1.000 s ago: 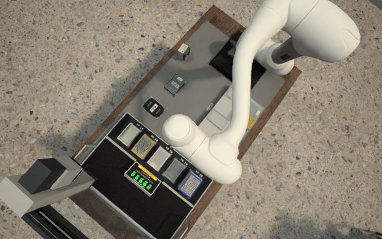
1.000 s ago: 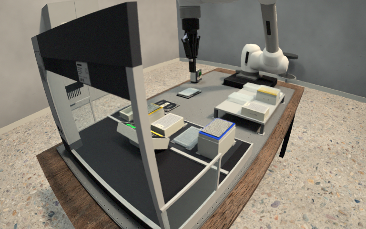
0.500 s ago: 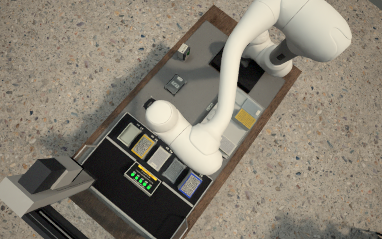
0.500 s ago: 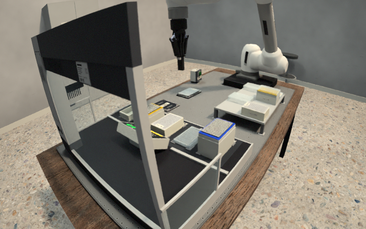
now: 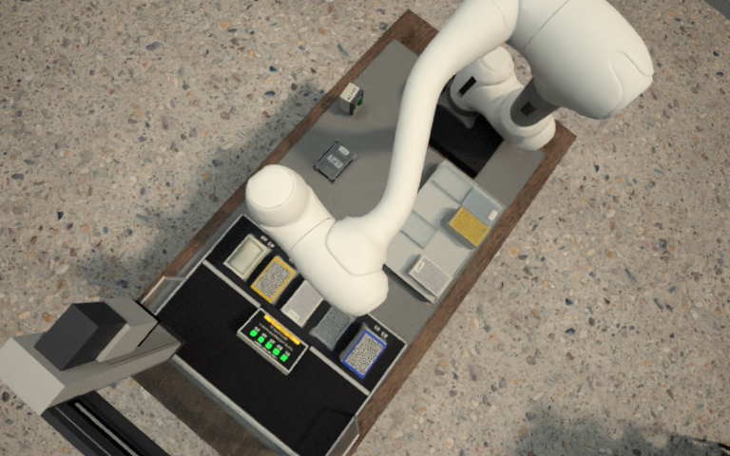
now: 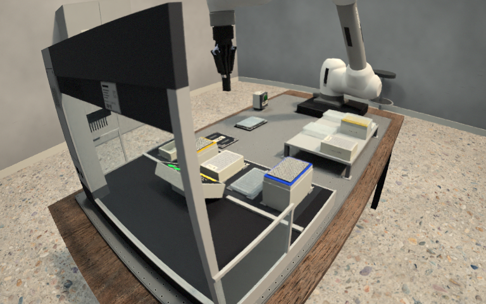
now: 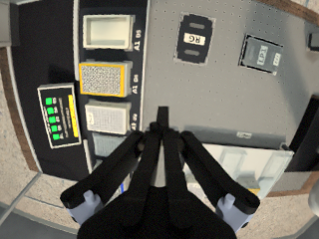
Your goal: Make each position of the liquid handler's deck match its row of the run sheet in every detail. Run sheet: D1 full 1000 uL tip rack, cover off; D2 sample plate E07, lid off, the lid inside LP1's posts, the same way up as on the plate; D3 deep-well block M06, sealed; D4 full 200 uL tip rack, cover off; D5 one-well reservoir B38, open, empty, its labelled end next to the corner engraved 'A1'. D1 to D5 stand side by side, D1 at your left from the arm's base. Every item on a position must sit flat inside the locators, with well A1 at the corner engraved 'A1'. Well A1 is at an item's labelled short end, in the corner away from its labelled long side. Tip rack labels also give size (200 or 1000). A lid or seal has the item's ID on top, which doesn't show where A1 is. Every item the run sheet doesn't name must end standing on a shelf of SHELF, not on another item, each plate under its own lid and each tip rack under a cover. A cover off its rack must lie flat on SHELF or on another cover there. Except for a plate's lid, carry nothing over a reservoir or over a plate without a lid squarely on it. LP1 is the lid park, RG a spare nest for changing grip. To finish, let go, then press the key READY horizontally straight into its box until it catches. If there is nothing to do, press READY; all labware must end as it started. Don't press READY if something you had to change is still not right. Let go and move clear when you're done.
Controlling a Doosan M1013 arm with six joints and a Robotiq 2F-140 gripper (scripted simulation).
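Observation:
My gripper [image 6: 226,85] is shut on nothing and hangs high above the table, between the deck and the shelf; in the wrist view its fingertips [image 7: 161,116] meet. On the deck stand, in a row, an open one-well reservoir [image 5: 246,256], a yellow-rimmed tip rack [image 5: 273,277] without cover, a white sealed deep-well block [image 5: 301,302], a clear sample plate [image 5: 331,326] and a blue-rimmed tip rack [image 5: 363,351] without cover. A clear lid [image 5: 335,160] lies inside the lid park posts. The READY key box [image 5: 351,98] stands at the table's far edge.
The shelf [image 5: 444,221] holds a yellow tip rack [image 5: 469,225], a white block [image 5: 429,275] and flat covers. The spare nest [image 6: 221,140] holds nothing. A panel with green lights [image 5: 272,340] sits in front of the deck. The handler's frame post [image 6: 190,171] stands over the deck.

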